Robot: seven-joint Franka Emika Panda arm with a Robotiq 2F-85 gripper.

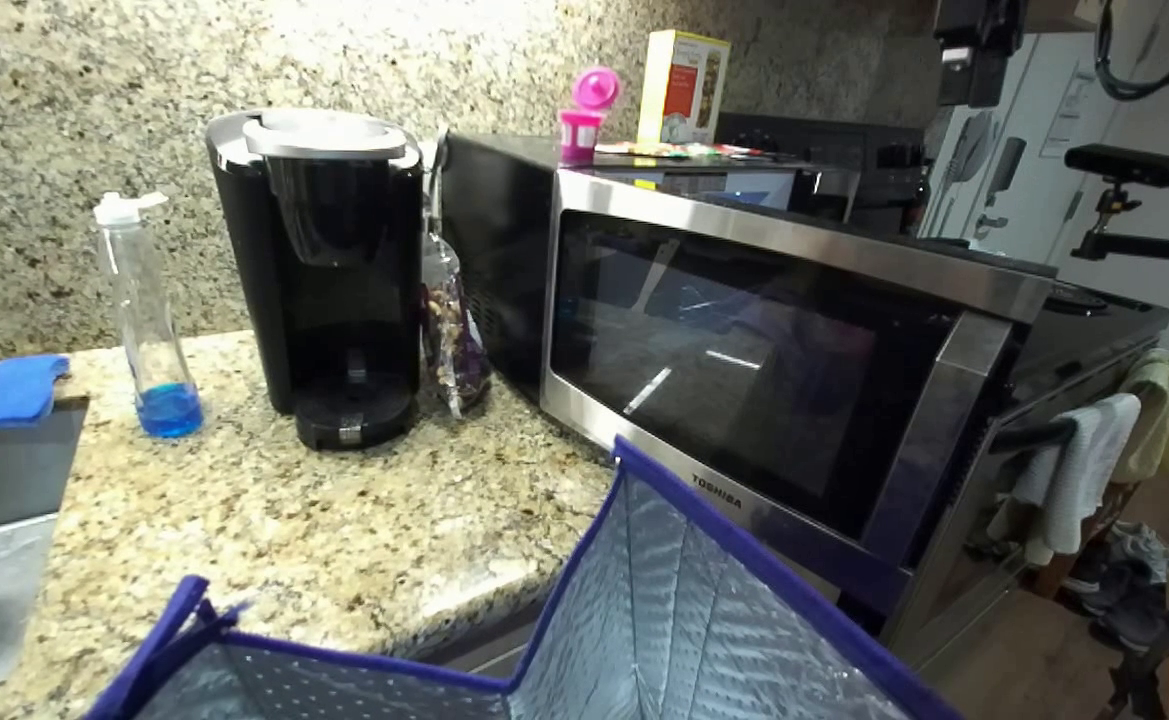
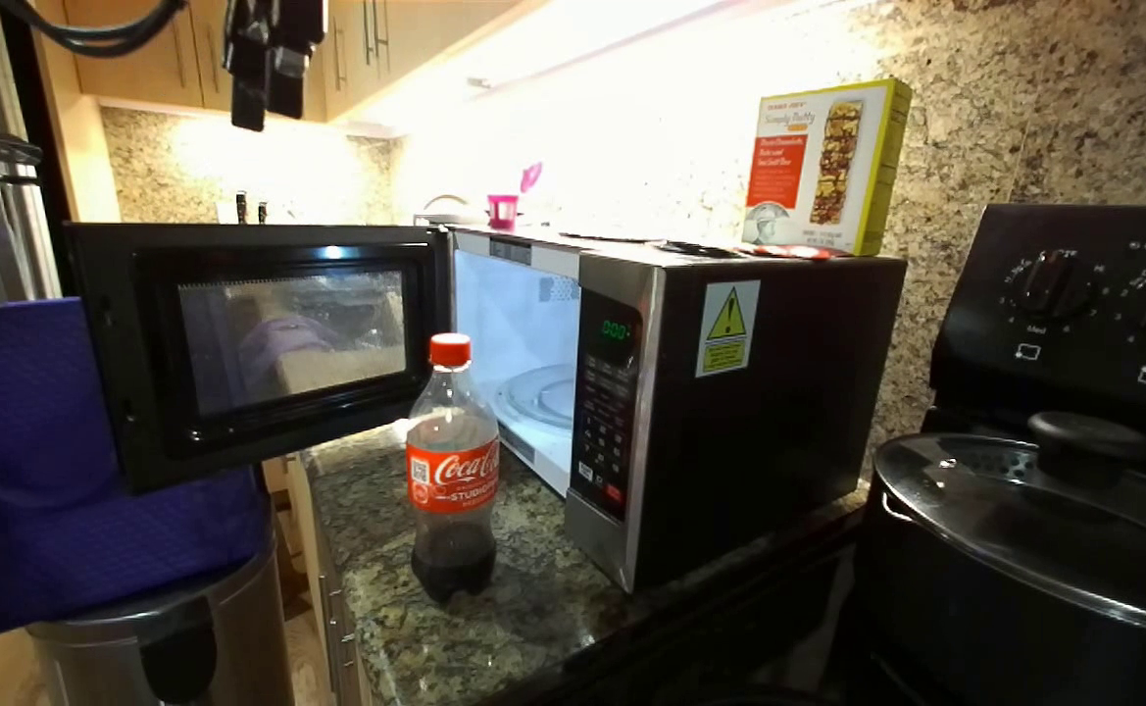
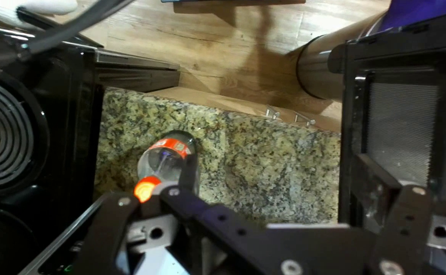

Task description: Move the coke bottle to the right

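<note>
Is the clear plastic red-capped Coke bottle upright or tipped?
Upright: in an exterior view, the clear plastic Coke bottle stands base-down on the speckled stone counter, its red cap topmost.

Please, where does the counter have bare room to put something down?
In the wrist view, a bare patch of counter lies between the coke bottle and the open microwave door. An exterior view shows another before the coffee maker, beside the sink. It is crowded between coffee maker and microwave: a clear packet sits there.
</note>
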